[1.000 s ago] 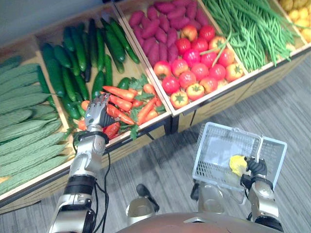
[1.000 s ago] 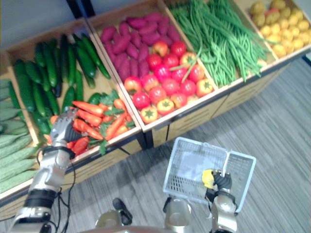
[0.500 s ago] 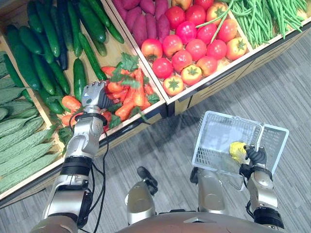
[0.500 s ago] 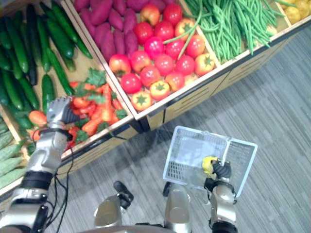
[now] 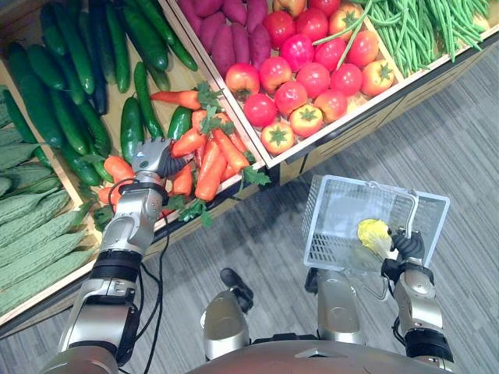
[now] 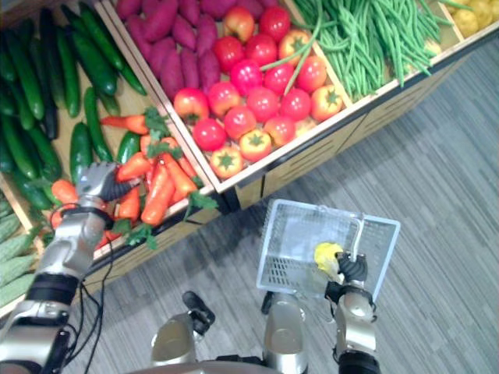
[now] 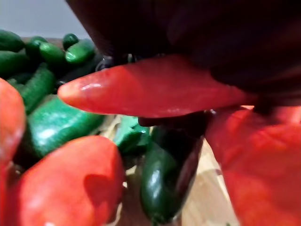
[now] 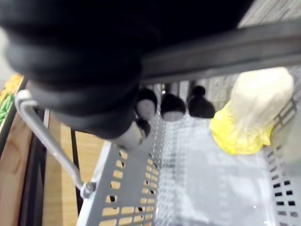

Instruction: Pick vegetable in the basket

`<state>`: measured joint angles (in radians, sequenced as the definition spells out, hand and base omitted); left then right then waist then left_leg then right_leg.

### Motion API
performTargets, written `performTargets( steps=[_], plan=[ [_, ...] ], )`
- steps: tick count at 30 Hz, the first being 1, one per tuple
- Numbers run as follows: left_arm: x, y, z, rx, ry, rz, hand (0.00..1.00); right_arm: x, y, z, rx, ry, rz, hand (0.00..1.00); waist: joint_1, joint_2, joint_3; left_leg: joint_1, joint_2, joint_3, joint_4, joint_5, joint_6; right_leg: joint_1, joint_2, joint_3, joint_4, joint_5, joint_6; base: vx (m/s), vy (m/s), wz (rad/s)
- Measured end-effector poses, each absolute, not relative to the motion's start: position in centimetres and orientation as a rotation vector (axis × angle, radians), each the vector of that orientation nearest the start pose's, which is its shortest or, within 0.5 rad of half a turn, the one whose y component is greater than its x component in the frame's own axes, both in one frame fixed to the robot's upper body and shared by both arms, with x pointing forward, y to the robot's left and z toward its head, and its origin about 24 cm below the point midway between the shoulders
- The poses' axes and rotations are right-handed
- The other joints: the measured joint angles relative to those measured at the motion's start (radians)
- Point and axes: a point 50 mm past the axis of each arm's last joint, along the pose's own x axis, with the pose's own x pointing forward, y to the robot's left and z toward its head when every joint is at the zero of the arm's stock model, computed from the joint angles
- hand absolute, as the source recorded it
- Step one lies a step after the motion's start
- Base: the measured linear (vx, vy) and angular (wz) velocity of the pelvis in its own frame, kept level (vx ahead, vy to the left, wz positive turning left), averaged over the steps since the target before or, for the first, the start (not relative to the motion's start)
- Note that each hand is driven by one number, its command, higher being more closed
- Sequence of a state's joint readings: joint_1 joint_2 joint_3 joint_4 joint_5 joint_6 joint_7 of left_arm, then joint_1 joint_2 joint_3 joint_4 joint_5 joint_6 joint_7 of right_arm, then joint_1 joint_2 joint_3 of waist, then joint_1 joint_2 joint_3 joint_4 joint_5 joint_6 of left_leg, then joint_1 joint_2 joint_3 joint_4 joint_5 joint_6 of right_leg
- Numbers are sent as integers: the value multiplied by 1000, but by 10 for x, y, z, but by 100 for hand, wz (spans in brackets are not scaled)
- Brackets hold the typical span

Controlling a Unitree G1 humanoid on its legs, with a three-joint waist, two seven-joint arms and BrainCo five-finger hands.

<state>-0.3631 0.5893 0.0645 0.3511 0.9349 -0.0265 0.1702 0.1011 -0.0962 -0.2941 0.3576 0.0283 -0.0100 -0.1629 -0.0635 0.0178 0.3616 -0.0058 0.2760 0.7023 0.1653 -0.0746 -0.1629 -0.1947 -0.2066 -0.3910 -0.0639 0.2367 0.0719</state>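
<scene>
The wooden counter (image 5: 335, 140) carries cucumbers (image 5: 78, 78), tomatoes (image 5: 300, 78) and green beans (image 5: 413, 31), the last two well beyond the left fingers. The grey basket (image 5: 331, 234) hangs under the right hand (image 5: 407, 246), whose fingers are curled round its handle (image 8: 211, 51). A yellow vegetable (image 5: 372, 232) lies inside the basket, just beside these fingers. The left hand (image 5: 152, 158) is in the carrot pile, with its fingers closed round one carrot (image 5: 187, 143), which points away from them.
</scene>
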Motion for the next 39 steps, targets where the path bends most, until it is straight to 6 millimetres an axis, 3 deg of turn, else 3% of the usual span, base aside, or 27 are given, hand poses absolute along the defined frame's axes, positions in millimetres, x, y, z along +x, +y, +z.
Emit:
performTargets(
  steps=[2, 8, 14, 17, 22, 24, 28, 29, 30, 31, 32, 33, 34, 35, 36, 37, 39],
  plan=[
    [309, 287, 134, 1499, -135, 332, 100, 184, -255, -53, -60, 440, -502, 100, 3, 3, -21, 21, -7, 1, -11, 0, 0, 22, -2, -6, -12, 0, 0, 0, 23, 5],
    [300, 293, 133, 1527, -130, 358, 100, 164, -255, -64, -62, 498, -515, 100, 3, 19, -102, 69, -20, 4, -37, 0, 0, 69, -3, -6, -29, 0, -1, 20, 34, 0],
    [294, 285, 135, 1513, -169, 368, 100, 151, -256, -70, -64, 537, -524, 100, 0, 19, -150, 114, -35, 10, -67, 5, -2, 100, -6, -6, -30, -3, -5, -21, 8, -3],
    [286, 261, 130, 1444, -249, 344, 100, 148, -257, -69, -64, 537, -530, 100, -2, 25, -175, 133, -45, 26, -97, 16, -5, 100, -4, -3, -30, -7, -10, -14, -3, -11],
    [269, 202, 92, 1242, -289, 165, 100, 154, -254, -61, -45, 489, -520, 100, -11, 43, -193, 184, -41, 103, -110, 9, -24, 92, 25, 73, -30, -7, -11, -5, -11, -44],
    [260, 173, 76, 1112, -293, 81, 100, 163, -248, -50, -40, 428, -487, 100, -28, 48, -198, 210, -25, 173, -88, -10, -41, 69, 56, 136, -30, -8, -15, 6, -38, -95],
    [255, 131, 68, 961, -321, -32, 100, 175, -229, -35, -16, 350, -395, 100, -54, 58, -207, 248, 38, 256, 17, -41, -63, 47, 120, 235, -30, -21, -33, 31, -60, -93],
    [255, 124, 67, 928, -329, -62, 100, 179, -222, -33, -9, 338, -360, 100, -53, 50, -208, 238, 69, 239, 100, -43, -59, 43, 130, 267, -29, -24, -38, 41, -132, -99],
    [257, 109, 63, 887, -331, -114, 100, 183, -215, -28, -4, 313, -320, 100, -57, 52, -206, 205, 120, 183, 238, -41, -24, 40, 145, 301, -24, -29, -44, 47, -164, -115],
    [260, 96, 59, 846, -321, -170, 100, 186, -209, -24, 5, 298, -283, 100, -60, 56, -205, 161, 159, 104, 371, -3, 33, 41, 157, 337, -21, -37, -54, 45, -161, -101],
    [262, 91, 57, 838, -316, -190, 100, 187, -205, -23, 4, 291, -261, 100, -60, 58, -204, 141, 174, 63, 431, 26, 73, 41, 165, 359, -18, -40, -60, 56, -98, -110],
    [262, 82, 53, 792, -298, -216, 100, 191, -197, -20, -2, 276, -208, 100, -58, 61, -198, 91, 178, -54, 528, 86, 121, 41, 179, 411, -5, -50, -78, 71, -26, -136],
    [262, 75, 47, 773, -279, -243, 100, 196, -186, -16, -2, 261, -150, 100, -50, 55, -193, 51, 106, -188, 554, -24, 96, 37, 185, 493, 2, -57, -89, 67, 32, -155],
    [262, 72, 46, 764, -274, -258, 100, 199, -180, -14, -2, 251, -120, 100, -44, 54, -191, 34, 52, -247, 546, -90, 100, 32, 192, 543, 4, -57, -96, 55, 129, -199],
    [261, 70, 41, 773, -264, -283, 100, 208, -163, -9, 5, 225, -50, 100, -30, 47, -183, -7, -74, -382, 524, -202, 126, 28, 209, 635, 6, -54, -101, 31, 176, -222],
    [259, 70, 36, 778, -250, -294, 100, 215, -147, -5, 13, 204, 26, 100, -23, 41, -171, -46, -192, -515, 483, -267, 114, 29, 222, 711, 6, -50, -106, 16, 184, -227],
    [255, 69, 32, 763, -233, -302, 100, 216, -128, -4, 24, 199, 123, 100, 2, 38, -162, -80, -292, -642, 356, -284, 106, 28, 245, 783, -2, -47, -111, -73, 208, -225]
  ],
)
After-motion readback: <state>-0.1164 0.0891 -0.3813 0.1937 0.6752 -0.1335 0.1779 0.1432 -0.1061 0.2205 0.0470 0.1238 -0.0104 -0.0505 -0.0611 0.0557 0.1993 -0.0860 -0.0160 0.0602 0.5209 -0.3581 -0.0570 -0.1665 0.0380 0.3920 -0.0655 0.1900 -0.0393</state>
